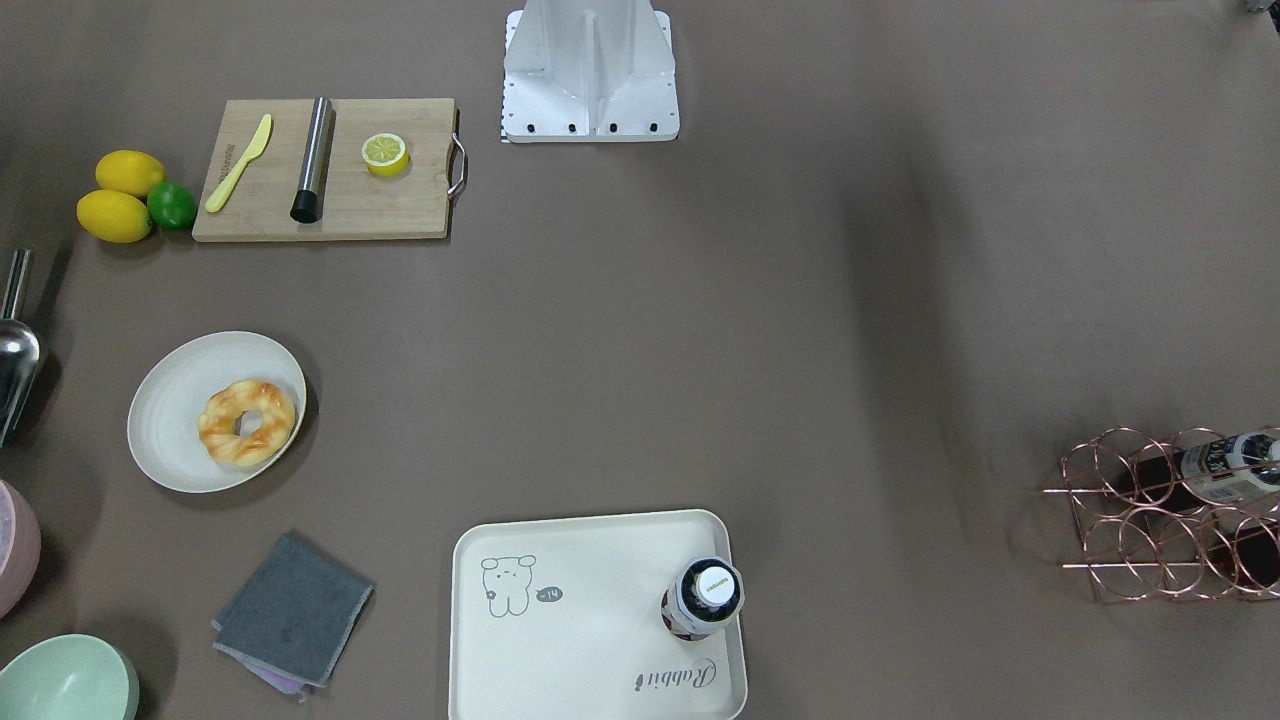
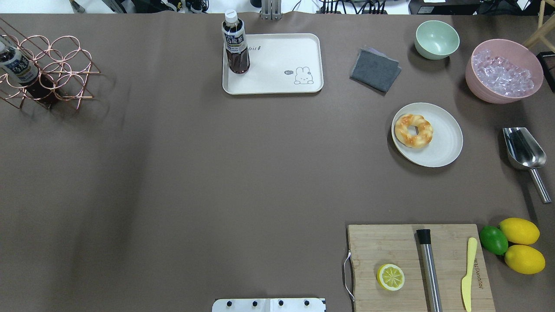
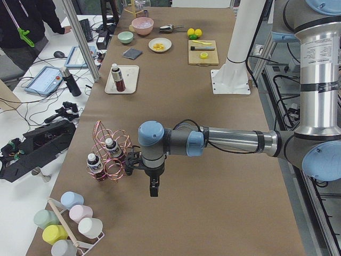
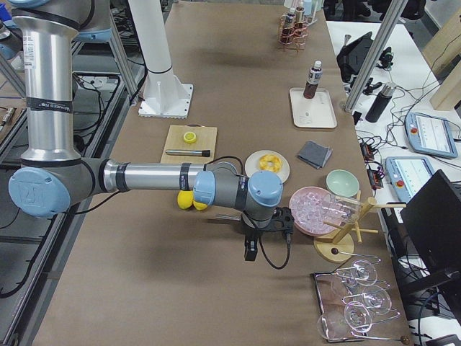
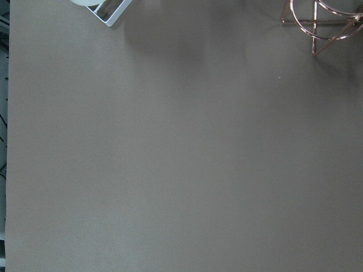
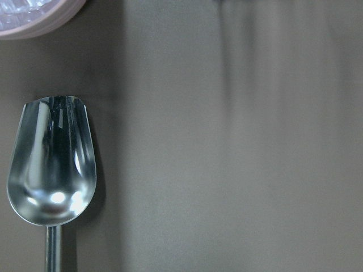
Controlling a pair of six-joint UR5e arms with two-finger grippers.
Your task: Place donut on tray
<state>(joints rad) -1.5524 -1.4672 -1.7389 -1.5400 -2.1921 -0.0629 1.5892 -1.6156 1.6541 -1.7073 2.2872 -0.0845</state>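
**Donut untouched; whole task still to do**

Beside the rack (image 3: 109, 154) the left gripper (image 3: 153, 189) hangs over bare table; the right gripper (image 4: 251, 249) hangs near the scoop (image 6: 51, 175). Both show only from the side, so I cannot tell whether their fingers are spread or pressed together.

In the overhead view the donut (image 2: 413, 130) lies on the plate (image 2: 442, 147), toward its 10 o'clock rim, at 2 o'clock from table centre. The tray (image 2: 277, 65) sits at 12 o'clock, well apart, with a bottle (image 2: 236, 43) standing at its 9 o'clock end. Grasp, carry and set-down all remain.

The tray reads "Rabbit"; the bottle label is too small to read.
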